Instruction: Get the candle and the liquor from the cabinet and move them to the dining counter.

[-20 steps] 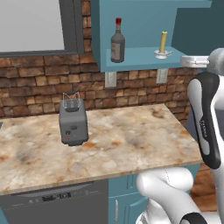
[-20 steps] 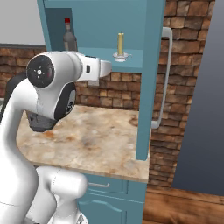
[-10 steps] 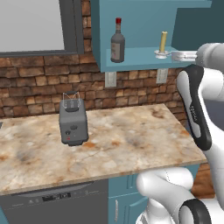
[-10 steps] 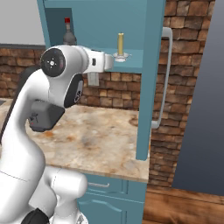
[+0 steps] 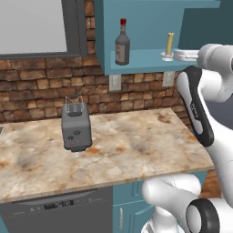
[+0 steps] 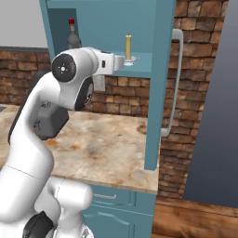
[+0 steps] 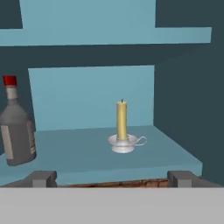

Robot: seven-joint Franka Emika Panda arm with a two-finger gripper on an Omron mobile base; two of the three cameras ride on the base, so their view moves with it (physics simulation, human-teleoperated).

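The cabinet (image 5: pixel 145 27) stands open, its door (image 6: pixel 158 83) swung out to the right. On its teal shelf (image 7: pixel 78 153) the yellow candle (image 7: pixel 121 120) stands in a pale saucer holder, and also shows at the shelf's right end (image 5: pixel 169 44) (image 6: pixel 128 46). The liquor (image 7: pixel 16 131) (image 5: pixel 122 43) (image 6: pixel 72 35), a dark bottle with a red cap, stands to the candle's left. My gripper (image 7: pixel 111 178) (image 6: pixel 122 62) is open just in front of the shelf edge, level with the candle's holder and touching nothing. Its fingertips (image 7: pixel 41 178) stand wide apart. The dining counter is out of view.
Below the cabinet lies a marbled counter (image 5: pixel 136 145) with a grey toaster (image 5: pixel 76 127) on it and a dishwasher (image 5: pixel 59 209) under it. A brick wall (image 5: pixel 45 91) backs it. The door's silver bar handle (image 6: pixel 172 83) hangs to the right of my hand.
The arm has swung up and in toward the shelf, so the hand is now closer to the candle. The jaws stayed open. Candle and bottle have not moved.
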